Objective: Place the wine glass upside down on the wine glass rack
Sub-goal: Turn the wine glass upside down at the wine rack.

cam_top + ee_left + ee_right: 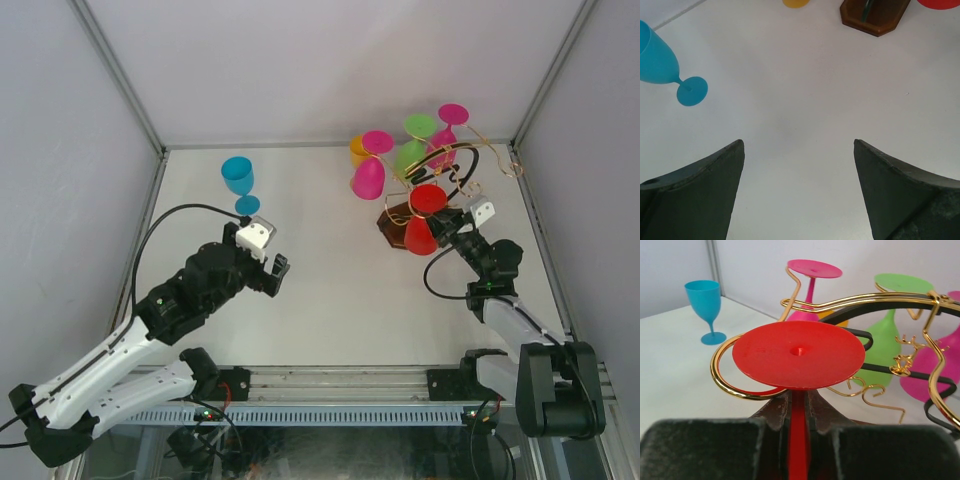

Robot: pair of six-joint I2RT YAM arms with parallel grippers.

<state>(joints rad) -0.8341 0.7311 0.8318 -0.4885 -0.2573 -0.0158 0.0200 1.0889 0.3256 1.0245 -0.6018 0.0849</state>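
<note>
- Right gripper [799, 436] pinches the stem of the inverted red plastic wine glass [798, 354], whose foot is over a curled arm of the gold wire rack [722, 381].
- Likely next: seat the foot, then release.
- Left gripper [799, 170], fingers wide, is well apart from the rack.

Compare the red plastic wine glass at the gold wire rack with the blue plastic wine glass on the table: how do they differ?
The red plastic wine glass is upside down, foot uppermost; the blue plastic wine glass stands upright. The red one is held by its stem in the right gripper at the gold wire rack; the blue one stands free on the white table, away from the rack. Both are stemmed, alike in shape.
</note>
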